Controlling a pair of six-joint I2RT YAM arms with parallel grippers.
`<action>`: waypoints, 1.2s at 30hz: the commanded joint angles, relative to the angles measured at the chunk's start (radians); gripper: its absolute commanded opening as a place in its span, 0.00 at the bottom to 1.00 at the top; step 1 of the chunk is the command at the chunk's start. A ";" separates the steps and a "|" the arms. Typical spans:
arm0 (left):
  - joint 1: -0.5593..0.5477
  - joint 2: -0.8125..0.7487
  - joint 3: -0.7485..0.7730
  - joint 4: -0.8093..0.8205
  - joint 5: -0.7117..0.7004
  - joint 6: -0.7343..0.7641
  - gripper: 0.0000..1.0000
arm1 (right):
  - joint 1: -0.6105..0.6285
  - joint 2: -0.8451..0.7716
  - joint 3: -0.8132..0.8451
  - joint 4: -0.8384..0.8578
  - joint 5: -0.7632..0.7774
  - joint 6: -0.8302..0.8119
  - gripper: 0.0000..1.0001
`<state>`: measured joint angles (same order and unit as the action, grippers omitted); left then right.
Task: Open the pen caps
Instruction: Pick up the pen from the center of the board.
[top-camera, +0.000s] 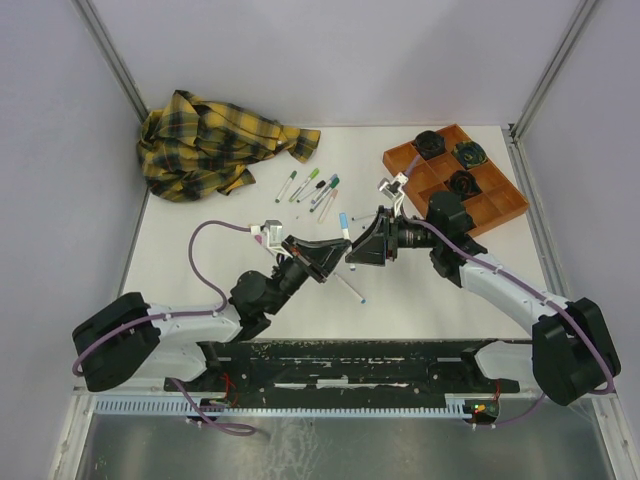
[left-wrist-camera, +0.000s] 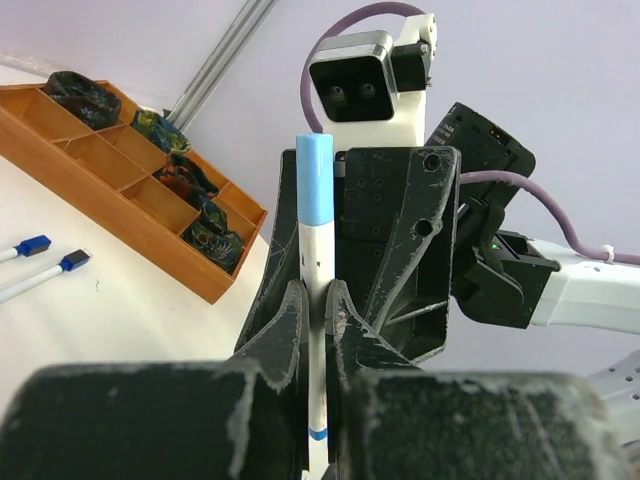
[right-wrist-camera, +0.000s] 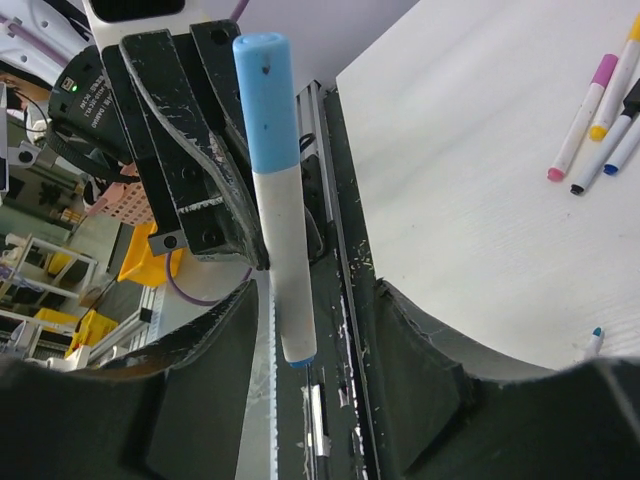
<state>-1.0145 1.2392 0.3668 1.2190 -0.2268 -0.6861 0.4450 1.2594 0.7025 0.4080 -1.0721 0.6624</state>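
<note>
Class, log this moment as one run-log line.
left gripper shut on pen | right gripper open, fingers flanking pen | light blue cap on

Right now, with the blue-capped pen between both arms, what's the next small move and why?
Probably close the right gripper on the pen's uncapped end. The left gripper is shut on the white barrel, while the right jaws stand either side of the barrel's uncapped end, apparently short of the cap.
</note>
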 joint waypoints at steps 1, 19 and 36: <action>-0.012 0.014 0.046 0.081 -0.041 0.066 0.03 | 0.014 -0.012 0.019 0.043 0.001 -0.006 0.56; -0.013 -0.020 0.044 -0.034 -0.055 0.040 0.39 | 0.035 -0.011 0.080 -0.138 -0.027 -0.143 0.00; 0.204 -0.114 0.119 -0.308 0.448 -0.149 0.72 | 0.038 -0.026 0.170 -0.441 -0.083 -0.402 0.00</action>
<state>-0.8143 1.0912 0.4244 0.8902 0.0624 -0.7742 0.4770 1.2594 0.8196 0.0273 -1.1259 0.3450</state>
